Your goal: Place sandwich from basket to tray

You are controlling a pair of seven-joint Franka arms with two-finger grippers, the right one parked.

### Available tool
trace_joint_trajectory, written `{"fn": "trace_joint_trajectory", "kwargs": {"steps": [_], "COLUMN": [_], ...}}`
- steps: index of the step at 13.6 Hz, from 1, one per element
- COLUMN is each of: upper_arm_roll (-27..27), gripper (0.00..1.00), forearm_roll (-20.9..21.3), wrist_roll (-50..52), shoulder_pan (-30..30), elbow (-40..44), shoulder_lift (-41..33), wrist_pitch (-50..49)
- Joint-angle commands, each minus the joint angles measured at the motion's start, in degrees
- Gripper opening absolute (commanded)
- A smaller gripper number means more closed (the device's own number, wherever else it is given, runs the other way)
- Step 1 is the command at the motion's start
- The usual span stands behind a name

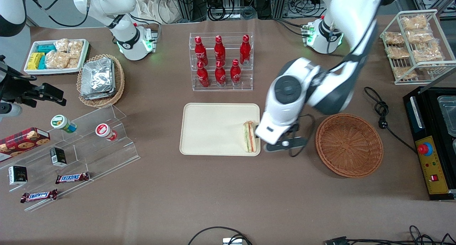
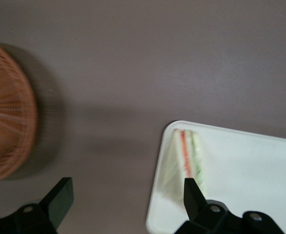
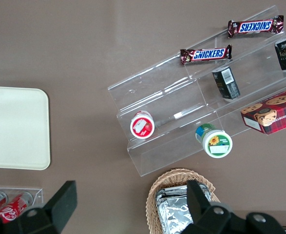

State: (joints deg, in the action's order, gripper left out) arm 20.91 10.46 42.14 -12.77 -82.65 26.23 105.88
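Observation:
The sandwich (image 1: 250, 137), a pale wedge with orange-red and green layers, lies on the cream tray (image 1: 213, 129) at the tray's edge nearest the basket. It also shows in the left wrist view (image 2: 187, 157) on the tray (image 2: 250, 180). The reddish-brown woven basket (image 1: 349, 144) stands empty beside the tray, toward the working arm's end; its rim shows in the wrist view (image 2: 9, 112). My left gripper (image 1: 265, 139) hangs above the tray's edge beside the sandwich. It is open and empty (image 2: 128, 195), with one finger over the tray and the other over bare table.
A clear rack of red cola bottles (image 1: 221, 61) stands farther from the camera than the tray. A tan basket of foil packets (image 1: 100, 79) and clear snack steps (image 1: 71, 148) lie toward the parked arm's end. A wire shelf (image 1: 415, 45) and a black machine (image 1: 433, 141) stand toward the working arm's end.

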Motion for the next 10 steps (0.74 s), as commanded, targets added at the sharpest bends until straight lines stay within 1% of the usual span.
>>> {"fn": "trace_joint_trajectory", "kwargs": {"steps": [1,2,3,5,8,10], "upper_arm_roll": [0.54,0.54,0.45,0.45,0.27,0.19], "gripper": [1.00,1.00,1.00,1.00,1.00,1.00], "forearm_roll": [-6.93,-7.91,-8.00,-8.79,-10.02,-10.63], "wrist_roll": [-9.86,-11.19,-11.81,-15.22,-22.87,-24.38], "shoulder_pan": [8.18,10.46,11.62,14.34,18.04,18.83], "elbow": [-8.74,-10.76,-12.00,-13.32,-12.19,-10.96], "shoulder_lift": [-11.60,-14.86,-17.33,-20.68,-22.27,-22.27], "wrist_pitch": [-1.47,-1.47,-1.47,-2.43,-5.77,-8.40]}}
